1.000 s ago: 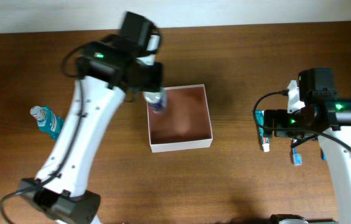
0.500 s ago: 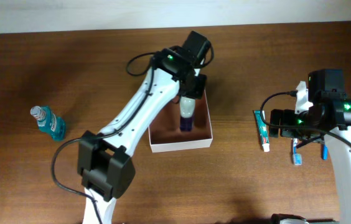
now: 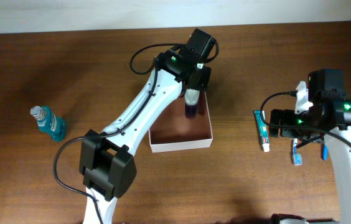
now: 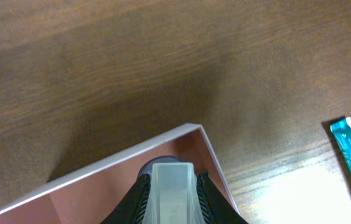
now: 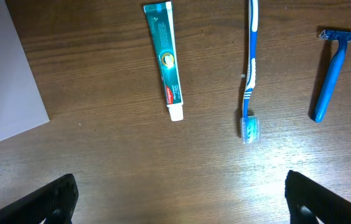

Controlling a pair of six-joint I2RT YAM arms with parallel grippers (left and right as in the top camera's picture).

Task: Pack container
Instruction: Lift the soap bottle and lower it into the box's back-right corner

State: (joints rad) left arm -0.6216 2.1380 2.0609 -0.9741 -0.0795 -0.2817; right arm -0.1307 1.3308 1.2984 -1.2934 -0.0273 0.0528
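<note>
The container [image 3: 182, 145] is a shallow square box with white walls and a reddish-brown inside, at the table's middle. My left gripper [image 3: 192, 94] is shut on a small clear bottle of purple liquid [image 3: 191, 107] and holds it upright over the box's far right corner. In the left wrist view the bottle [image 4: 172, 190] sits between my fingers, just inside the box's wall [image 4: 119, 158]. My right gripper [image 5: 178, 196] is open and empty above bare table, to the right of the box.
A teal toothpaste tube [image 5: 167, 59], a blue toothbrush [image 5: 250, 68] and a blue razor [image 5: 331, 71] lie on the table by my right gripper. A blue mouthwash bottle [image 3: 48, 122] stands at the far left. The box's white side [image 5: 7, 74] shows in the right wrist view.
My left arm has carried the bottle from the box's far left corner across to its far right corner. My right arm shifted slightly right, then stayed still.
</note>
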